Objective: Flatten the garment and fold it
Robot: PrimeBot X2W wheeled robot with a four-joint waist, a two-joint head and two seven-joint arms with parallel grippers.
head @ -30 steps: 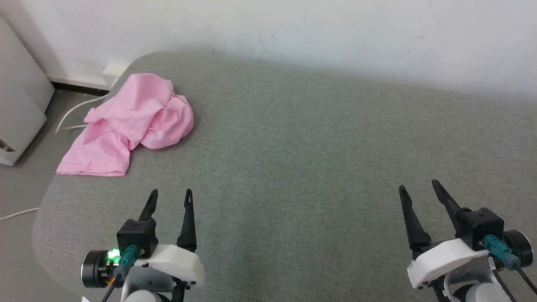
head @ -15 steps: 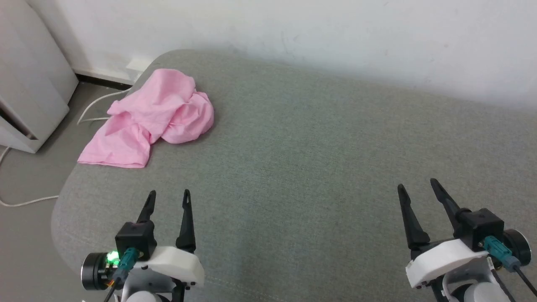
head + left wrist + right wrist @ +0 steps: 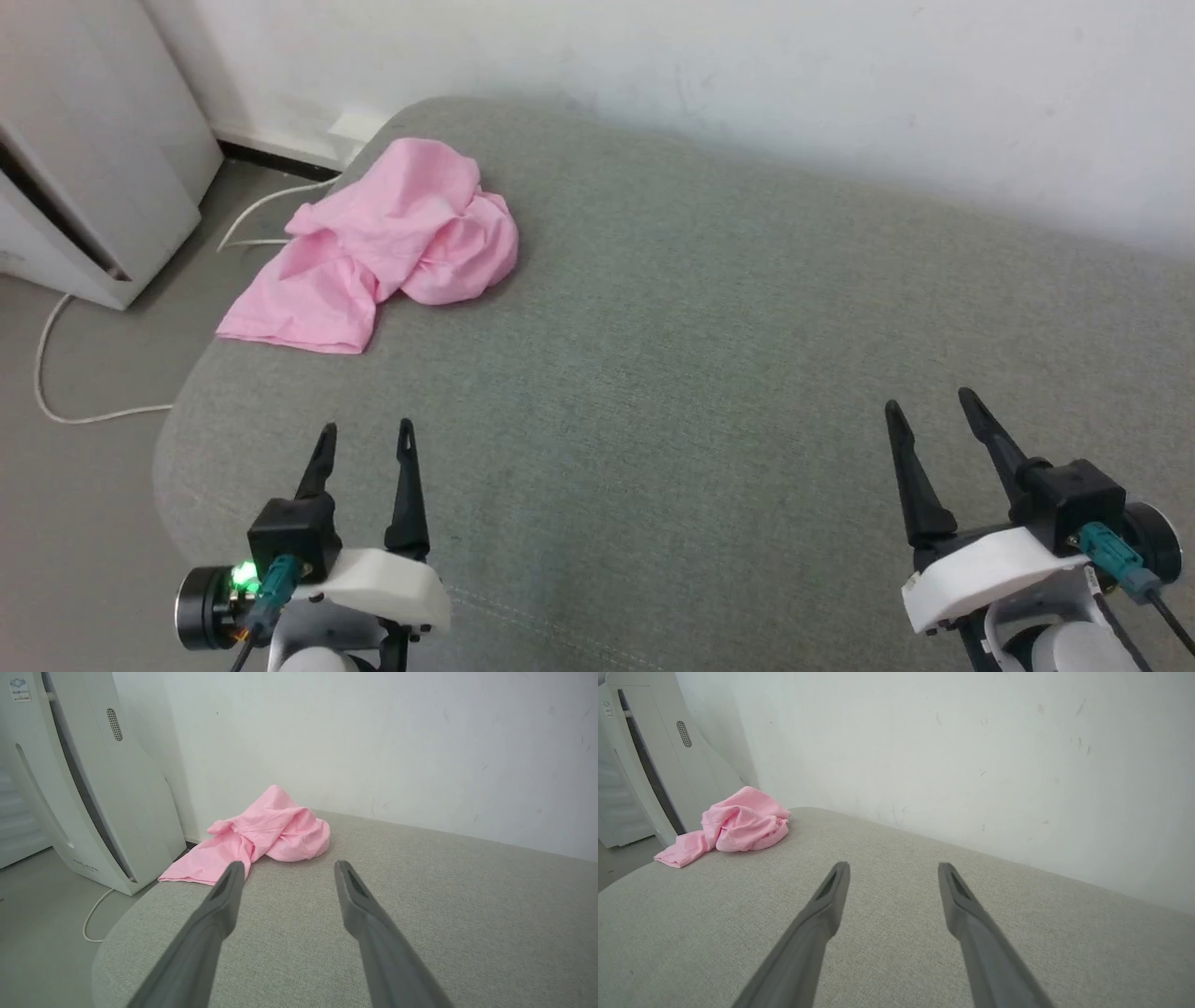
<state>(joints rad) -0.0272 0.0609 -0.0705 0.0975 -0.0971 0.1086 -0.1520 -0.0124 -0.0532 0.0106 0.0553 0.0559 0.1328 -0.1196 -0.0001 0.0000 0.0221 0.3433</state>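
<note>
- Reaching for the garment (image 3: pixel 392 243) is, as I judge it, the step in hand: it lies crumpled and neither arm holds anything.
- The garment sits at the far left corner of the grey upholstered surface (image 3: pixel 709 373), near the wall (image 3: pixel 747 75). A flatter flap runs out to the left rim, and a bunched mound lies on the side toward the middle.
- The left gripper (image 3: pixel 366 429) has its jaws wide and empty over the near left part of the surface, well apart from the cloth.
- The right gripper (image 3: pixel 930 401) also has wide, empty jaws, at the near right and farther from the garment.
- To do this step well:
  - Send the left arm first, since it is the nearer one.
  - Come in low along the surface.
  - Pinch a single layer at the flat flap's edge, not the mound, so that the folds can pull out.
  - Draw the cloth toward the middle, away from the rim, where it could slide to the floor (image 3: pixel 84 373).
  - Then let the right arm take an opposite edge and spread it.
- The thin fabric will probably drag and bunch, so a slow pull suits it.
- Counted:
  - one garment
  - two grippers, each with two dark fingers
  - one white appliance (image 3: pixel 84 168) on the floor
  - white cable (image 3: pixel 56 401) beside the appliance; I cannot tell whether its strands are one lead or several
</note>
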